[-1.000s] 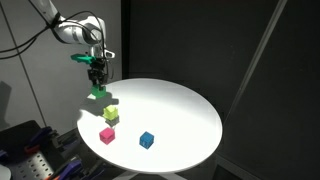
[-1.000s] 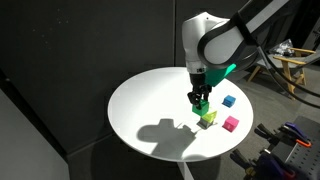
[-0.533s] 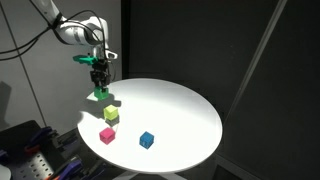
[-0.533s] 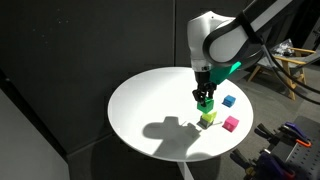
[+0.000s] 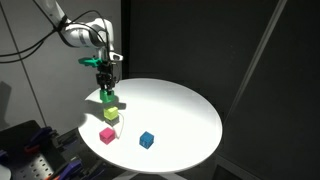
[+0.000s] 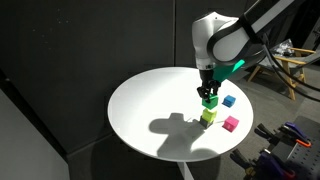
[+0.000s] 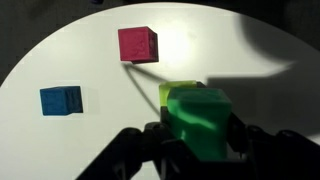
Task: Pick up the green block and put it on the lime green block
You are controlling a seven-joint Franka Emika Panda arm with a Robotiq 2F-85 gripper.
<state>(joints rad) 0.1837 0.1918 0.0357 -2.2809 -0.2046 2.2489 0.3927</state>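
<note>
Round white table (image 5: 185, 115) (image 6: 145, 100), brightly lit against a dark surround, seen in both exterior views; carries four loose cubes of like size.

White Panda arm (image 5: 80, 33) (image 6: 225, 35), reaching in over the table's edge with the wrist pointing straight down.

End effector (image 5: 107, 92) (image 6: 210, 97), dark, vertical, closed on the green block. In the wrist view, dark fingers (image 7: 248, 138) pressed against opposite sides of the cube.

Green block (image 5: 108, 97) (image 6: 210, 101) (image 7: 205, 120), saturated medium green, held off the table between the fingers, directly above the lime green block. Appears slightly apart from it in both exterior views. Covers most of it in the wrist view, leaving only a pale strip showing behind.

Lime green block (image 5: 110, 115) (image 6: 208, 117) (image 7: 176, 93), pale yellow-green, resting on a dark grey block near the table's rim, under the held cube.

Pink block (image 5: 107, 135) (image 6: 231, 124) (image 7: 137, 45), magenta, flat on the table, near the lime green block, not touching it.

Blue block (image 5: 147, 140) (image 6: 229, 101) (image 7: 62, 100), flat on the table, apart from the other resting cubes.
</note>
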